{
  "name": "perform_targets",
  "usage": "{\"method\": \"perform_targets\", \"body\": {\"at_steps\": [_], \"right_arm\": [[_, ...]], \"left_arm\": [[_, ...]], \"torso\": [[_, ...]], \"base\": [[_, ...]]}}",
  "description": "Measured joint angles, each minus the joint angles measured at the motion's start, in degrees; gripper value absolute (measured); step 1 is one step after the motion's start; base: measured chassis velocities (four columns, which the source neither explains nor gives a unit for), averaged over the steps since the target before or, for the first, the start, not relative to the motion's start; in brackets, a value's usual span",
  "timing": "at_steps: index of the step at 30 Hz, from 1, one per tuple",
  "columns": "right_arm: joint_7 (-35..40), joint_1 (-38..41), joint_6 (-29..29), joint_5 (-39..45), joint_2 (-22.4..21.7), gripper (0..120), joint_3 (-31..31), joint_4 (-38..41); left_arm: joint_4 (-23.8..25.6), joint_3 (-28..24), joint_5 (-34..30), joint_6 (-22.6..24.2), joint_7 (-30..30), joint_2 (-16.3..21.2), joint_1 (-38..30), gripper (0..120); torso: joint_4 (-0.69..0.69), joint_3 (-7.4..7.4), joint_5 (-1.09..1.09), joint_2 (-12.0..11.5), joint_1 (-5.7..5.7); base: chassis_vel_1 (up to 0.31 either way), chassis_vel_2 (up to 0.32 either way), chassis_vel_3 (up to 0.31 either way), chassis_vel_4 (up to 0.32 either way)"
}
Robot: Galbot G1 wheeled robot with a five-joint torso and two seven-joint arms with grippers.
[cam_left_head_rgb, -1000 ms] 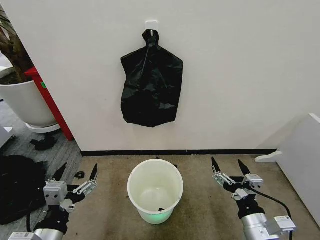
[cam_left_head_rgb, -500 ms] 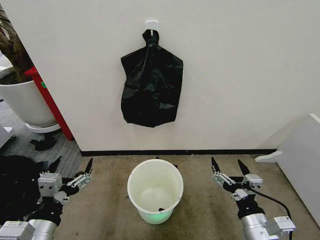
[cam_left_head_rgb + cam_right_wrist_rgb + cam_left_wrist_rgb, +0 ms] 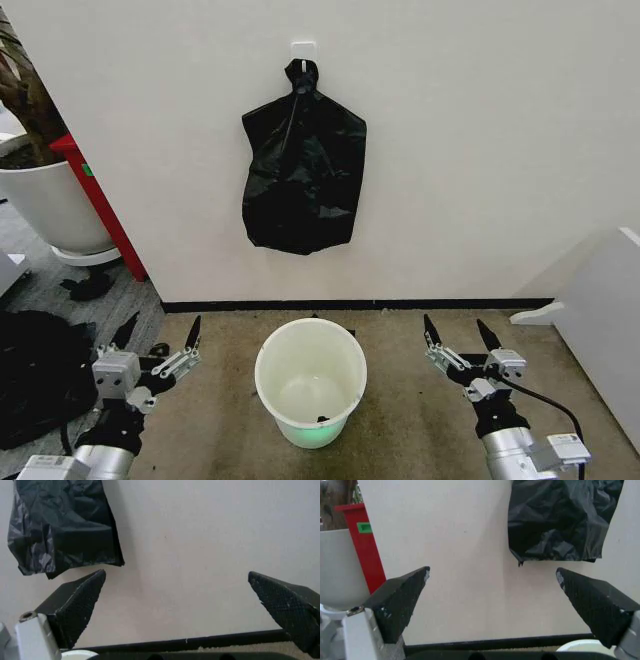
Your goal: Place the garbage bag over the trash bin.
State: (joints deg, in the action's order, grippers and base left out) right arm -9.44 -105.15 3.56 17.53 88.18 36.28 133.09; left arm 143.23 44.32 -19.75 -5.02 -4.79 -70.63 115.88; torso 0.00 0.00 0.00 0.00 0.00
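Observation:
The garbage bag [image 3: 303, 175] hangs from a white hook high on the wall, black, crinkly and knotted at its top. The left wrist view shows the bag's lower part [image 3: 560, 521], as does the right wrist view [image 3: 60, 525]. Below it on the floor stands the white trash bin [image 3: 311, 352], upright, with a small dark scrap inside. My left gripper [image 3: 166, 322] is open, low to the bin's left, pointing at the wall [image 3: 492, 571]. My right gripper [image 3: 454, 321] is open at the bin's right [image 3: 177, 573]. Neither touches bag or bin.
A large white plant pot [image 3: 50, 205] and a red post [image 3: 100, 205] stand at the wall's left corner. A dark lumpy heap [image 3: 35, 375] lies on the floor at far left. A white panel [image 3: 600, 320] leans at the right.
My left gripper swung left, then came back right, ending slightly farther forward than a second ago. The right gripper, bag and bin have not moved.

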Motion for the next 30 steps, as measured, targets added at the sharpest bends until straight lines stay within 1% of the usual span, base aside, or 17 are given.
{"method": "perform_targets", "body": {"at_steps": [2,4,5,6,8,10,16,17,18,20,22,23,30], "right_arm": [[0.0,-0.1,0.1,0.0,0.0,100,0.0,0.0],[0.0,-0.2,0.2,0.0,0.1,100,0.0,0.0],[0.0,-0.2,0.2,0.0,0.1,100,0.0,0.0],[0.0,-0.2,0.4,0.0,0.3,100,0.0,0.0],[0.0,-0.2,0.4,-0.1,0.3,100,0.0,-0.1],[-0.1,-0.2,0.5,-0.2,0.4,100,-0.1,-0.2],[-0.2,-0.2,0.7,-0.2,0.5,100,-0.1,-0.3],[-0.2,-0.2,0.8,-0.2,0.5,100,-0.1,-0.4],[-0.2,-0.2,0.8,-0.3,0.5,100,-0.1,-0.5],[-0.3,-0.2,1.0,-0.4,0.6,100,-0.2,-0.6],[-0.3,-0.2,1.0,-0.4,0.7,100,-0.2,-0.6],[-0.3,-0.2,1.0,-0.4,0.7,100,-0.2,-0.6],[-0.4,-0.2,1.1,-0.4,0.7,100,-0.2,-0.6]], "left_arm": [[0.0,0.7,-0.6,0.1,0.0,0.1,-0.1,100],[0.0,3.1,-2.5,0.3,-0.1,0.6,-0.4,100],[0.0,3.9,-3.4,0.5,0.0,1.0,-0.7,100],[0.0,5.5,-4.8,0.8,0.0,1.6,-1.1,100],[0.0,5.9,-5.2,0.9,0.0,1.8,-1.1,100],[0.0,6.1,-5.5,1.0,0.0,1.8,-1.2,100],[0.0,5.8,-5.1,0.8,0.1,1.6,-0.9,100],[0.0,4.5,-3.8,0.1,0.4,0.7,0.1,100],[0.0,3.7,-3.0,-0.3,0.6,0.1,0.8,100],[0.0,2.6,-1.8,-1.0,1.0,-0.7,1.6,100],[0.0,2.5,-1.7,-1.0,1.0,-0.8,1.7,100],[0.0,2.5,-1.6,-1.1,1.0,-0.8,1.8,100],[0.0,2.4,-1.5,-1.2,1.0,-0.9,1.8,100]], "torso": [[0.01,0.00,0.00,0.0,0.00],[-0.02,0.00,0.02,0.0,0.00],[0.02,0.00,0.00,0.0,0.00],[-0.02,0.00,0.00,0.0,0.00],[0.00,0.00,0.02,0.0,0.00],[0.00,0.00,-0.01,0.0,0.00],[-0.01,0.00,0.01,0.0,0.00],[-0.03,0.00,0.00,0.0,0.00],[0.01,0.00,-0.01,0.0,0.00],[0.00,-0.01,0.02,0.0,0.00],[0.02,0.00,0.02,0.0,0.00],[-0.01,0.00,0.01,0.0,0.00],[0.00,0.00,0.01,0.0,0.00]], "base": [[0.000,0.000,0.000,0.000],[0.000,0.000,0.000,0.000],[0.000,0.000,0.000,0.000],[0.000,0.000,0.000,0.000],[0.000,0.000,0.000,0.000],[0.000,0.000,0.000,0.000],[0.000,0.000,0.000,0.000],[0.000,0.000,0.000,0.000],[0.000,0.000,0.000,0.000],[0.000,0.000,0.000,0.000],[0.000,0.000,0.000,0.000],[0.000,0.000,0.000,0.000],[0.000,0.000,0.000,0.000]]}}
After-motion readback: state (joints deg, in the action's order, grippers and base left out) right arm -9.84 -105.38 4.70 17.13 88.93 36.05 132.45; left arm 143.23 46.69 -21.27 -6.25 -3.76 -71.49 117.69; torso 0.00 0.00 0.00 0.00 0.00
